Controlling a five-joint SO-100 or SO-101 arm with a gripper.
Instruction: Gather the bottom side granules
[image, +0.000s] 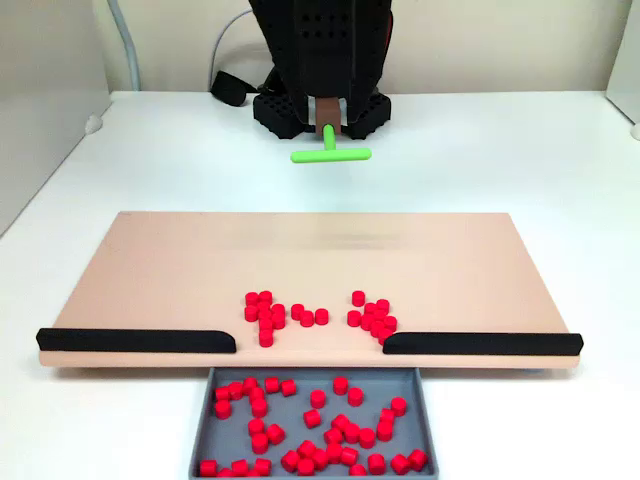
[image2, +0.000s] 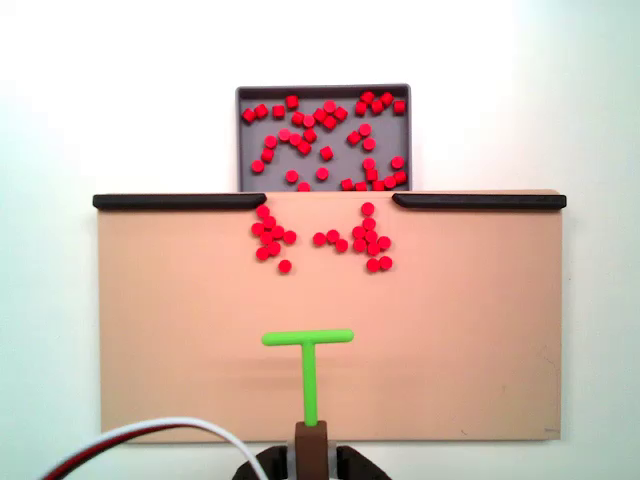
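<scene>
Several red granules (image: 266, 314) lie on the beige board (image: 150, 270) in loose clusters just behind the gap between the two black strips. In a fixed view they sit at the board's tray end as granules (image2: 272, 236). More granules fill the grey tray (image: 203, 420), also seen as the tray (image2: 241, 140). My gripper (image: 329, 126) is shut on the stem of the green T-shaped pusher (image: 331, 155). It holds the pusher raised, well back from the granules. The other fixed view shows the gripper (image2: 310, 432) with the pusher (image2: 307, 338) bar over bare board (image2: 150, 350).
Two long black strips (image: 135, 340) (image: 482, 343) line the board's tray edge on either side of the gap. The arm's black gripper hangs behind the board. A white cable (image2: 150, 432) curves beside the gripper. White table surrounds the board.
</scene>
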